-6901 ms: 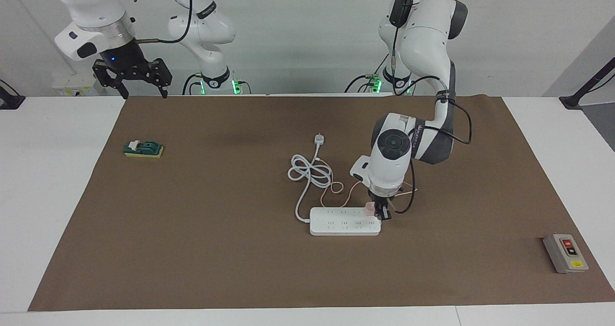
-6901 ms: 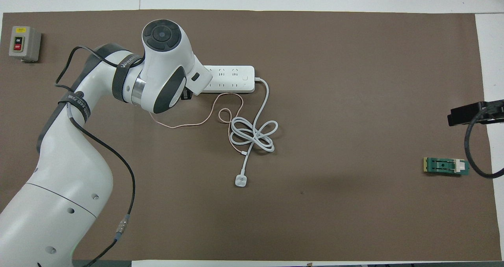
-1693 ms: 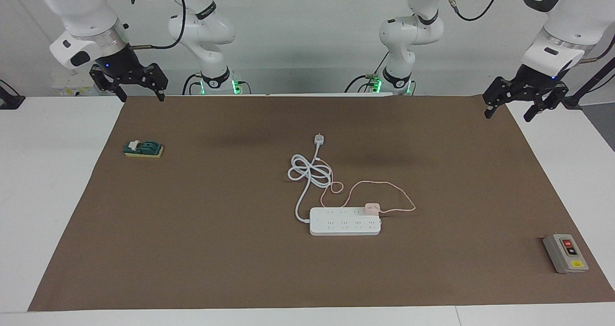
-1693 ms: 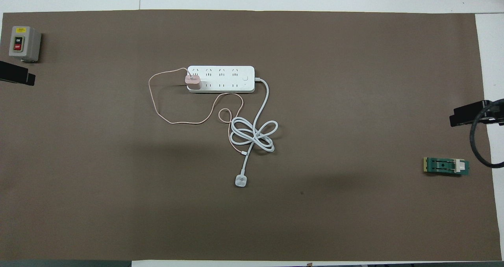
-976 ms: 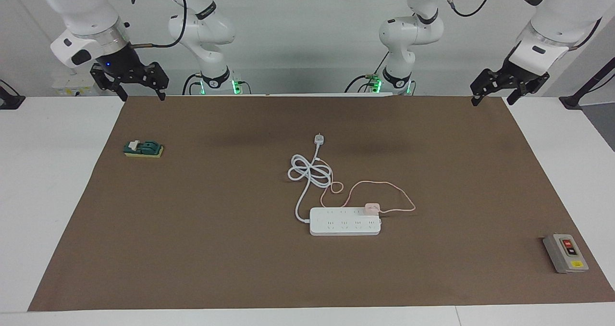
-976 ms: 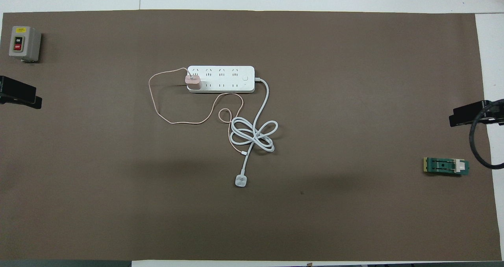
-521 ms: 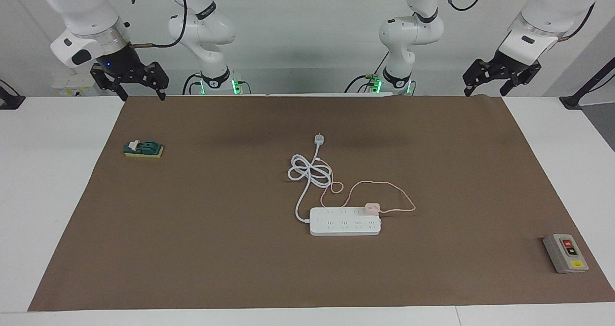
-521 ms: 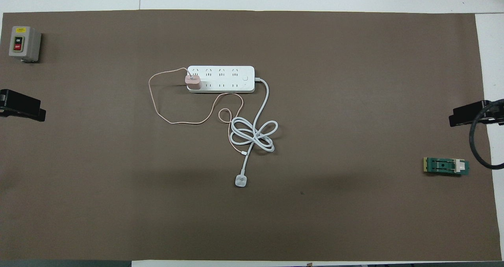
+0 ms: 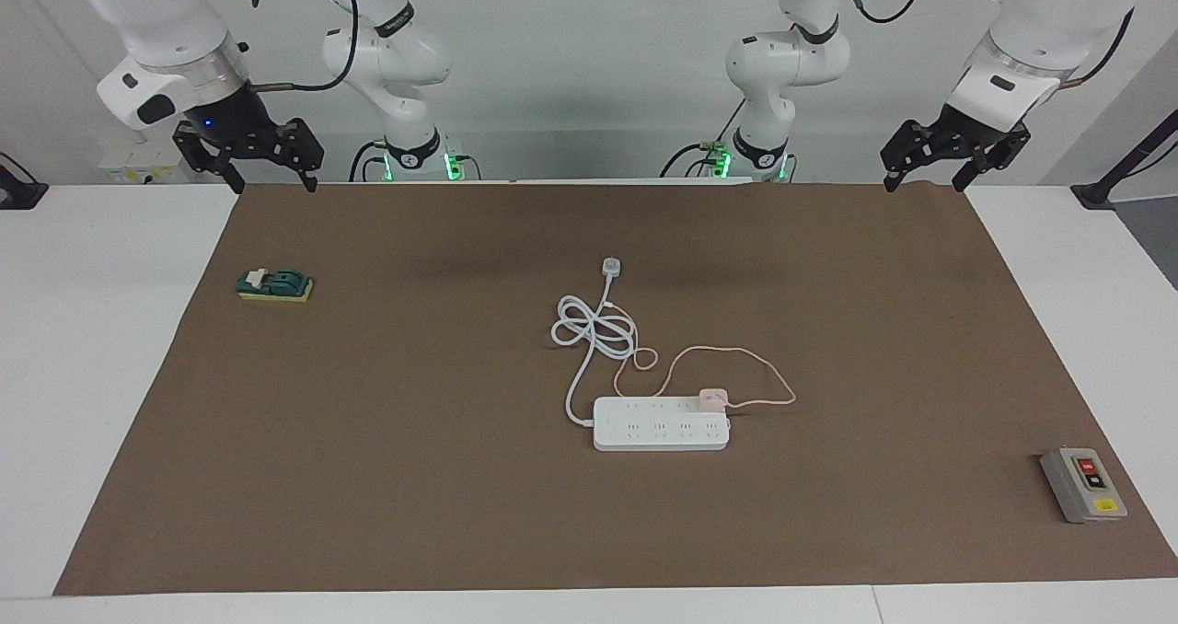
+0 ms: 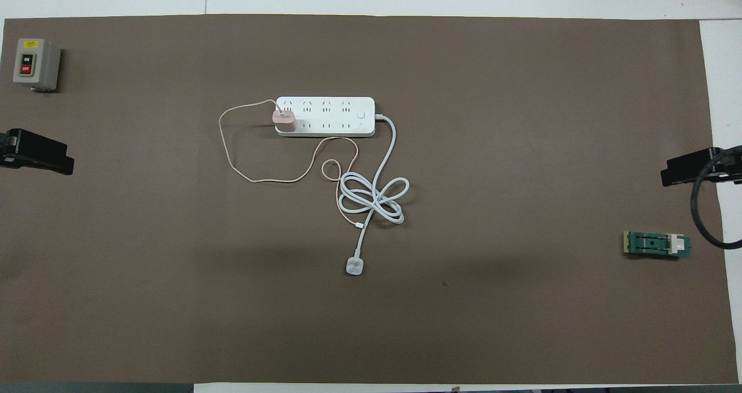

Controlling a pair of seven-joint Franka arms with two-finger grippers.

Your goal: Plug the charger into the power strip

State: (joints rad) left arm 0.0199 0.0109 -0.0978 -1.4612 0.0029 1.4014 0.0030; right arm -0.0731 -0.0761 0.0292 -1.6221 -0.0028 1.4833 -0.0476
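While our pincers hang empty, the charger (image 9: 713, 398) sits plugged into the strip (image 9: 661, 423) mid-worktop.
We hold the left pincer (image 9: 925, 182) and right pincer (image 9: 272, 182) spread wide over the mat's left and right sides.

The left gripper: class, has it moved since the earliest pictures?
Yes. The left gripper, which was at the power strip on the charger, now hangs open over the mat's left side, holding nothing.
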